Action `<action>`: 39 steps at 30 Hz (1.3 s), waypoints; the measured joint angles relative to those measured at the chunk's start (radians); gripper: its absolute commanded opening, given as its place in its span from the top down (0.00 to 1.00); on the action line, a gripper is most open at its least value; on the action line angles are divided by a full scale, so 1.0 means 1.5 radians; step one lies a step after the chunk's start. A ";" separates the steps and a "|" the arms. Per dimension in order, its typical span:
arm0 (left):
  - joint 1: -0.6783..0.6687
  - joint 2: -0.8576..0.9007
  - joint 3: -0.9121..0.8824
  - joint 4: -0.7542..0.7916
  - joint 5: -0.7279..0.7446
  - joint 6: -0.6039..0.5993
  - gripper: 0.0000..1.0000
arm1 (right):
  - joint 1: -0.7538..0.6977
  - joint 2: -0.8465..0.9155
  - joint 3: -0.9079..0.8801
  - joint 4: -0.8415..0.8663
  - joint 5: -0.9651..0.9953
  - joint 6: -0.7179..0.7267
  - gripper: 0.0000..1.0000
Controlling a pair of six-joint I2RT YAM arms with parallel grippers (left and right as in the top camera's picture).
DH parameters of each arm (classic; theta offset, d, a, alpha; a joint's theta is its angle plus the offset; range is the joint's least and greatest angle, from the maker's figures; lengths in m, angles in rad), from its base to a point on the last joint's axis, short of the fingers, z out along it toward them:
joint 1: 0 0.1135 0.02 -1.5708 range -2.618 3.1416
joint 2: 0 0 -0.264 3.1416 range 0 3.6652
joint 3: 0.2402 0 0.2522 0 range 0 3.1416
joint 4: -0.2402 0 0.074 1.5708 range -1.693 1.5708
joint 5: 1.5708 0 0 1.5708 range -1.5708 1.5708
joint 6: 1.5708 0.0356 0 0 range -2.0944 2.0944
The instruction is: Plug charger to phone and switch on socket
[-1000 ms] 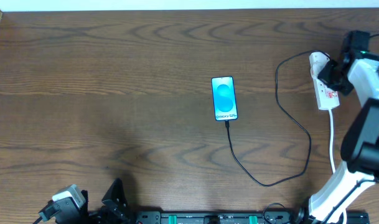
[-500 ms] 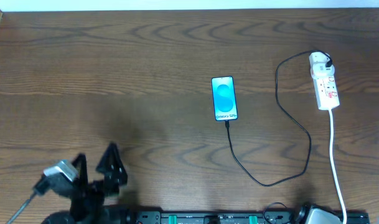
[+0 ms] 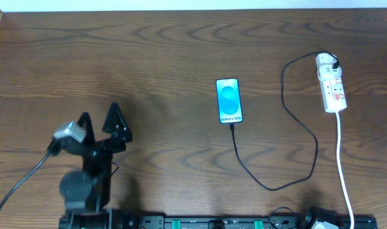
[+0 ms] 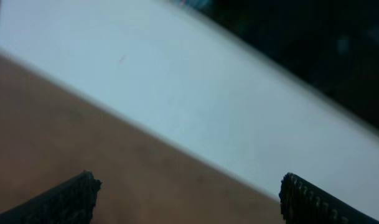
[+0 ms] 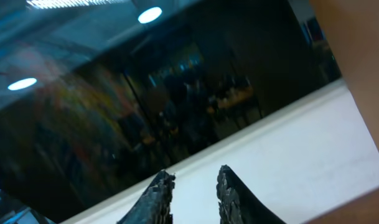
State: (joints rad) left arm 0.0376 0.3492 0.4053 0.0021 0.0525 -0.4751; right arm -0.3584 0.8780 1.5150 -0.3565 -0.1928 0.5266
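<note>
Though the charger [image 3: 269, 189] reaches the phone [image 3: 229, 100], whether it's seated is unclear.

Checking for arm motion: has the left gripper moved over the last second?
Yes: left gripper moved up-frame from the near edge, toward the phone level.

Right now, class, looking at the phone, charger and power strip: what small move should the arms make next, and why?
Probably just retract the open, empty left gripper to rest. The tip of the charger already meets the bottom edge of the phone, and its adapter sits in the power strip. Whether the switch is on is too small to tell.
</note>
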 measured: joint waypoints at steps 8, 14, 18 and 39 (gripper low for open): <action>0.000 0.216 -0.005 0.039 0.005 0.000 0.07 | 0.000 -0.100 -0.002 -0.079 -0.004 -0.016 0.76; 0.000 0.242 -0.006 0.071 0.073 0.005 0.07 | 0.000 -0.209 -0.016 -0.111 -0.006 -0.031 0.76; 0.000 0.168 -0.005 0.036 0.091 0.009 0.07 | 0.000 -0.290 -0.026 -0.135 -0.007 -0.040 0.78; 0.000 -0.219 0.001 -0.290 0.106 0.079 0.07 | -0.013 -0.445 -0.071 -0.130 -0.155 -0.043 0.70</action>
State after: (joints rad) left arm 0.0376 0.0208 0.4061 -0.4324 0.2119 -0.3565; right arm -0.3786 0.2100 1.4078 -0.5522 -0.4259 0.4614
